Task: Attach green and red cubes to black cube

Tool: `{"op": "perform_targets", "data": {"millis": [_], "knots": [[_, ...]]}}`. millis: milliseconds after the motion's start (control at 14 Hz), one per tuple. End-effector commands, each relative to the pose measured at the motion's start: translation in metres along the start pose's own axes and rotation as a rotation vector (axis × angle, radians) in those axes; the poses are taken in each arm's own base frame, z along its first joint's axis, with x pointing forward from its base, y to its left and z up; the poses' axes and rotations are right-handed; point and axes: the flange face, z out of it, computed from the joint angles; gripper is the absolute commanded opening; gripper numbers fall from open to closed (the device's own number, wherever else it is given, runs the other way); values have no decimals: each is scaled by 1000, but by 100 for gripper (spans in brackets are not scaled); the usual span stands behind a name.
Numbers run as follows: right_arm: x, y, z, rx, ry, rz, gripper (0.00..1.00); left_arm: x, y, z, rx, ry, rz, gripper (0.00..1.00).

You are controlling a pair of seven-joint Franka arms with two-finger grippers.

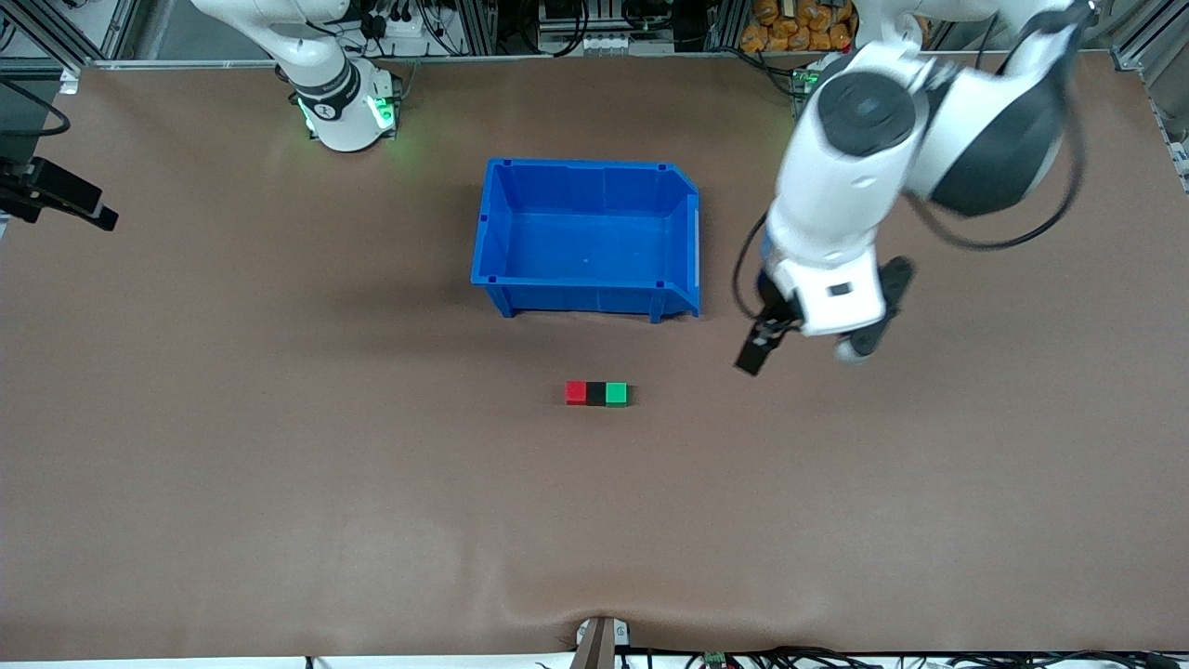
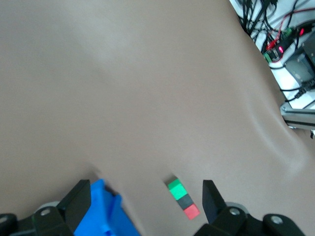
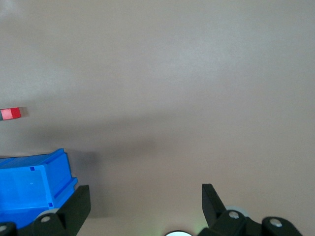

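The red cube (image 1: 576,393), black cube (image 1: 595,393) and green cube (image 1: 616,393) sit touching in one row on the table, black in the middle, nearer to the front camera than the blue bin (image 1: 585,237). My left gripper (image 1: 808,348) is open and empty, up in the air over bare table toward the left arm's end from the cubes. The left wrist view shows the green cube (image 2: 175,189), black cube (image 2: 184,200) and red cube (image 2: 191,212) below its open gripper (image 2: 145,201). My right gripper (image 3: 145,204) is open, empty and held high near its base; the red cube (image 3: 11,113) shows at the edge of its view.
The blue bin is empty; it also shows in the left wrist view (image 2: 106,211) and the right wrist view (image 3: 32,182). My right gripper (image 1: 56,193) juts in at the table edge at the right arm's end. Cables lie off the table edge (image 2: 280,44).
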Motion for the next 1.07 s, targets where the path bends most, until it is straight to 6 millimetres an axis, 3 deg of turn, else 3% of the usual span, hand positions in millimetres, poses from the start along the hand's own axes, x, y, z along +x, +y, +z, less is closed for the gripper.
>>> {"op": "perform_targets", "data": {"millis": [0, 357, 571, 786, 1000], "knots": [[0, -5, 1, 0, -7, 1, 100, 20, -32, -25, 48, -41, 87, 100], [-2, -12, 1, -59, -6, -26, 100, 83, -94, -75, 68, -177, 244, 100], [-4, -13, 0, -63, -14, -21, 100, 115, -130, -90, 63, -167, 405, 100], [-5, -10, 0, -62, -22, -10, 100, 137, -178, -98, 55, -160, 568, 100], [-5, -11, 0, -61, -22, -12, 100, 161, -204, -107, 49, -162, 700, 100]]}}
